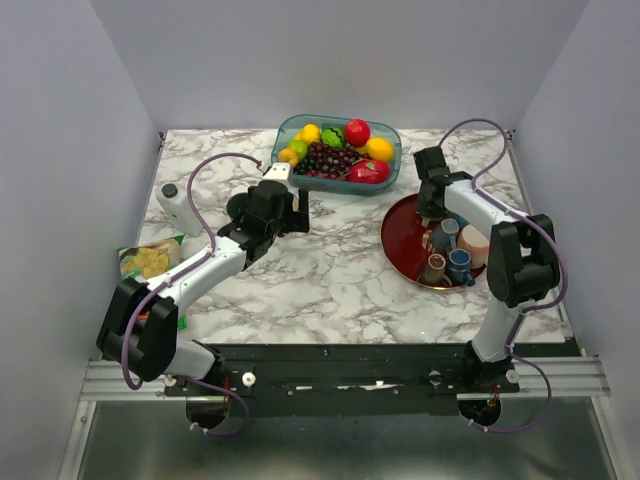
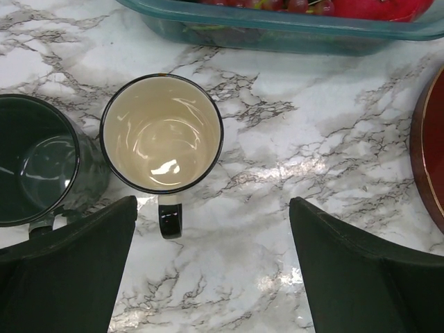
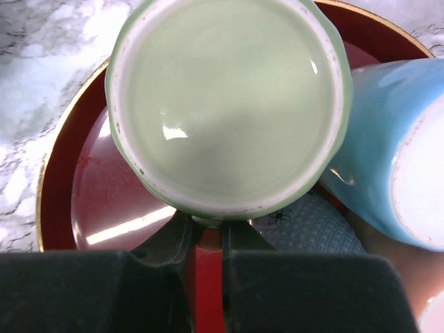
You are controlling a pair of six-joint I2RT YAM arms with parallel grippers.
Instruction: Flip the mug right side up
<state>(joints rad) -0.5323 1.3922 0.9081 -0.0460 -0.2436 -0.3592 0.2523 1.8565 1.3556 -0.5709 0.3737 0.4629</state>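
Note:
A pale green mug [image 3: 225, 104] is upside down over the red tray [image 3: 76, 208], its base facing the right wrist camera. My right gripper [image 3: 208, 232] is shut on the mug's handle, jaws nearly together; from above it [image 1: 432, 212] is over the tray's far-left part. My left gripper [image 2: 211, 277] is open and empty above the marble, its fingers [image 2: 69, 277] wide apart. Just beyond it stands an upright mug [image 2: 161, 132] with a cream inside, black rim and black handle, next to an upright dark mug [image 2: 35, 159]. From above, the left gripper [image 1: 268, 212] hides most of both.
On the red tray [image 1: 400, 245] are a light blue mug [image 3: 395, 152], a patterned grey-blue cup [image 3: 305, 225] and other small cups [image 1: 459, 265]. A teal tub of fruit [image 1: 340, 150] stands at the back. A snack bag [image 1: 150, 258] and a pale bottle [image 1: 175, 205] lie at the left.

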